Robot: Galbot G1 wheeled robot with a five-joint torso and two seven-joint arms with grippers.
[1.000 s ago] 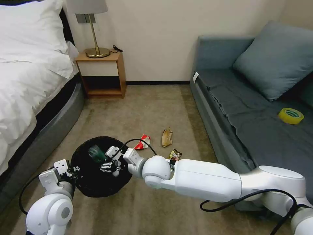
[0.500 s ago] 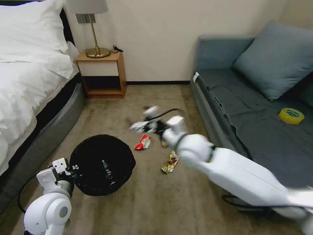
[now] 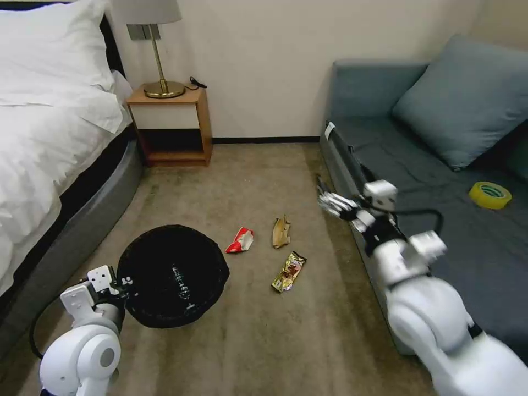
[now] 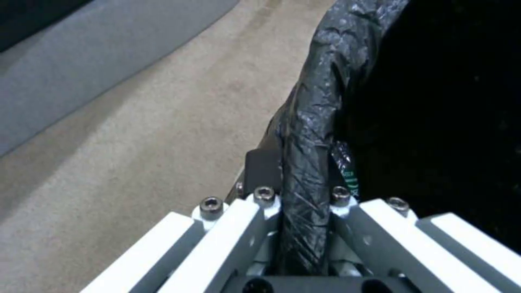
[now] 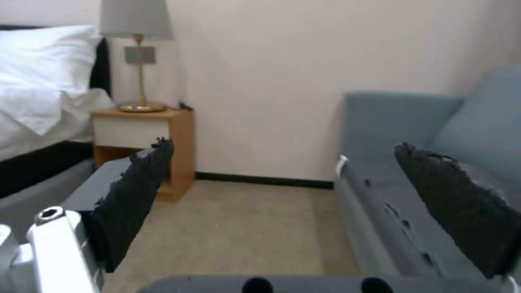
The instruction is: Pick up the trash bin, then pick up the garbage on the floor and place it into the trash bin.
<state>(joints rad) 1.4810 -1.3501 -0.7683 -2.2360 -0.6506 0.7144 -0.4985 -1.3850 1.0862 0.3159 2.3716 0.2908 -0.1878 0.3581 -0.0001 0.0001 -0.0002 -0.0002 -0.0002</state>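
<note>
The trash bin [image 3: 173, 275], black-bagged, stands on the carpet at lower left. My left gripper [image 3: 118, 286] is shut on its rim [image 4: 307, 134], one finger on each side of the bag-wrapped edge. A bit of green label [image 4: 348, 179] shows inside the bin. On the floor right of the bin lie three pieces of garbage: a red-and-white wrapper [image 3: 241, 240], a tan peel-like scrap [image 3: 281, 231] and a gold-brown snack wrapper [image 3: 289, 271]. My right gripper [image 3: 330, 202] hangs in the air by the sofa's front edge, open [image 5: 285, 148] and holding nothing.
A bed [image 3: 49, 137] runs along the left, with a wooden nightstand [image 3: 173, 126] and lamp at the back. The grey-blue sofa [image 3: 440, 209] bounds the right, carrying a cushion and a yellow tape roll [image 3: 490, 194]. Open carpet lies between them.
My right arm has swung from over the bin up and to the right, toward the sofa's edge. The green-labelled bottle it held is no longer in it. The left gripper keeps its hold.
</note>
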